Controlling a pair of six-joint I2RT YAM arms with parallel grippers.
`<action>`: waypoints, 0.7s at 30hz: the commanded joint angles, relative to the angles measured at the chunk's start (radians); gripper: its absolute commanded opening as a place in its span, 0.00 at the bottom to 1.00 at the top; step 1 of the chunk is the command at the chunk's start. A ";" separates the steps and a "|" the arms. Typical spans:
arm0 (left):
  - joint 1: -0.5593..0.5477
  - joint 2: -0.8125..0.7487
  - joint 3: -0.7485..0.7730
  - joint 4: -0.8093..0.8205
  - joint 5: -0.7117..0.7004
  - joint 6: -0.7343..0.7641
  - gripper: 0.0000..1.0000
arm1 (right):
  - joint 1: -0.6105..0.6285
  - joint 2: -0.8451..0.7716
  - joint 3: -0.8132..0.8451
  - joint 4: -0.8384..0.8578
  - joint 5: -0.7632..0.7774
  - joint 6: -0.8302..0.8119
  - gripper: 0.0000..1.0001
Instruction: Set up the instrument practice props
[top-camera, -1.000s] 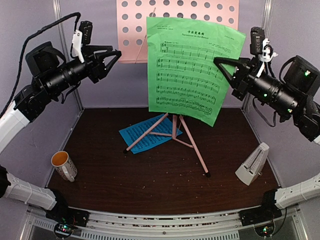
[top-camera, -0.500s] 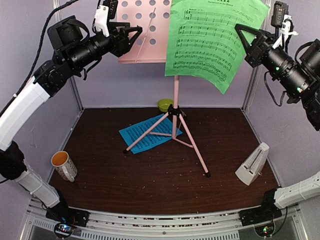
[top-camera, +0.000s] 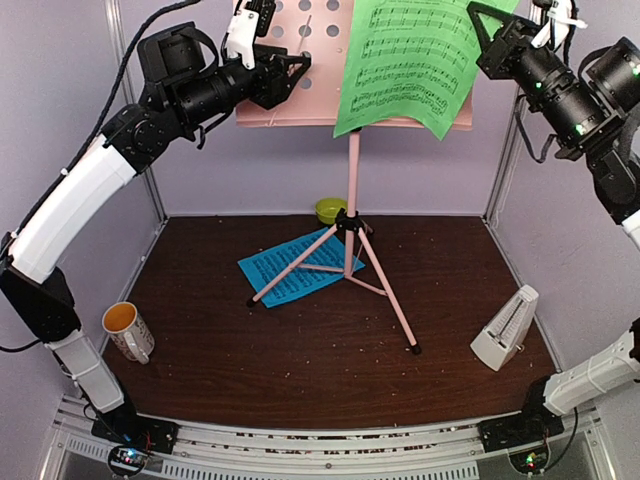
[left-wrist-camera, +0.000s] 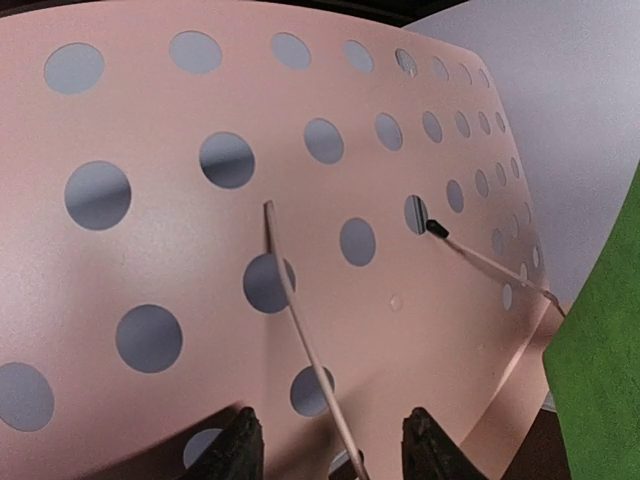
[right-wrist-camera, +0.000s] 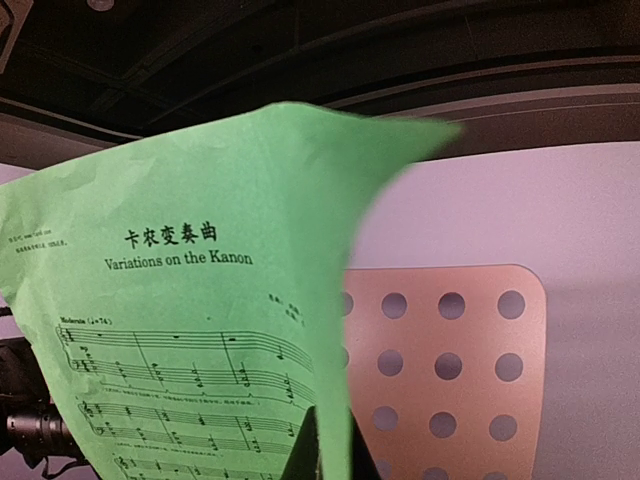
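The pink music stand (top-camera: 352, 170) stands on its tripod at the middle back, its perforated desk (top-camera: 300, 100) up high. My left gripper (top-camera: 299, 64) is at the desk's left part; in the left wrist view it (left-wrist-camera: 333, 452) is open, with a thin pink retainer wire (left-wrist-camera: 300, 330) between the jaws and the desk (left-wrist-camera: 150, 250) just ahead. My right gripper (top-camera: 478, 22) is shut on the edge of the green music sheet (top-camera: 410, 60), which hangs in front of the desk's right half. The blue sheet (top-camera: 290, 275) lies under the tripod legs. The pale metronome (top-camera: 505, 328) stands at the right.
A white mug (top-camera: 128, 330) with an orange inside sits near the front left. A small lime-green bowl (top-camera: 330, 209) is behind the stand's pole by the back wall. Purple walls close the table in on three sides.
Both arms have risen. The right gripper has carried the green sheet up and slightly right, uncovering the pole. The left gripper has moved right, up to the desk.
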 joint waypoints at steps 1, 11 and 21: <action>-0.006 0.015 0.044 0.015 -0.028 -0.001 0.46 | -0.016 0.052 0.079 0.018 0.020 -0.014 0.00; -0.007 0.015 0.045 0.040 -0.050 -0.001 0.21 | -0.025 0.095 0.101 0.064 0.105 -0.027 0.00; -0.008 -0.019 -0.028 0.137 -0.054 -0.011 0.00 | -0.026 0.140 0.115 0.126 0.253 -0.045 0.00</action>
